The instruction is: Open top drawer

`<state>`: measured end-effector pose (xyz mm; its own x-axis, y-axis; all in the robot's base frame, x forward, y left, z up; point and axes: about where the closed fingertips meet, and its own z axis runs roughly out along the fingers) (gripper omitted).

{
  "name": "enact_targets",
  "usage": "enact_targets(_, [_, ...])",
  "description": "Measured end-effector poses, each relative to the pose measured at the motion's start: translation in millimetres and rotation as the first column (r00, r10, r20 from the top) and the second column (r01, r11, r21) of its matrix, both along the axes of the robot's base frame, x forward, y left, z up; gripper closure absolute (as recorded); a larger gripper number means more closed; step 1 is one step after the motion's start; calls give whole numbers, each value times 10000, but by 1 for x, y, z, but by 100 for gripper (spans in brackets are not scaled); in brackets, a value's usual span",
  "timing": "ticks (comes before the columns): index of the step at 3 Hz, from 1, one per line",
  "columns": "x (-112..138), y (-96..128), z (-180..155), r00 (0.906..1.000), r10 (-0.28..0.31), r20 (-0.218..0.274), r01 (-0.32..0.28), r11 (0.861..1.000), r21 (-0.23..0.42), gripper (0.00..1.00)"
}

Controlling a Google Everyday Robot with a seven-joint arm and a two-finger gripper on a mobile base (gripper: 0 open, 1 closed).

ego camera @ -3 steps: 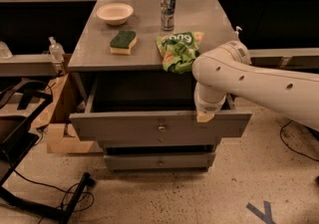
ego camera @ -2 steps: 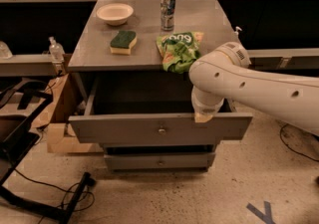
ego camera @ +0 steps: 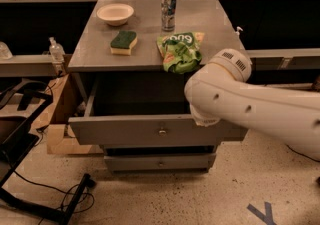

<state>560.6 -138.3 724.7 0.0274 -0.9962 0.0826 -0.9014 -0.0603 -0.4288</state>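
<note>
The top drawer (ego camera: 125,130) is a wide grey panel with a small round metal knob (ego camera: 162,131) at its centre. It stands pulled out from the grey cabinet and its dark inside shows behind the panel. My white arm (ego camera: 260,106) reaches in from the right. My gripper (ego camera: 205,119) points down at the top edge of the drawer's front panel, right of the knob, and is mostly hidden behind the arm's wrist.
On the cabinet top (ego camera: 90,51) are a white bowl (ego camera: 115,13), a green-and-yellow sponge (ego camera: 123,42), a can (ego camera: 168,4) and a green chip bag (ego camera: 179,51). A narrower drawer (ego camera: 160,161) sits shut below. A cardboard box (ego camera: 57,119) and a black stand (ego camera: 30,169) are at left.
My arm has shifted slightly up and to the left over the drawer's front edge. The drawer stays pulled out, perhaps a little further.
</note>
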Motion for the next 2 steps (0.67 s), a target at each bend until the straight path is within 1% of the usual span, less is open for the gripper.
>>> enact_targets(1, [-56,8,35,9955,416,846,-339,9954,-901,100])
enact_targets(2, [-66,11,64,9884,559,1414,-408,9934,-1073,74])
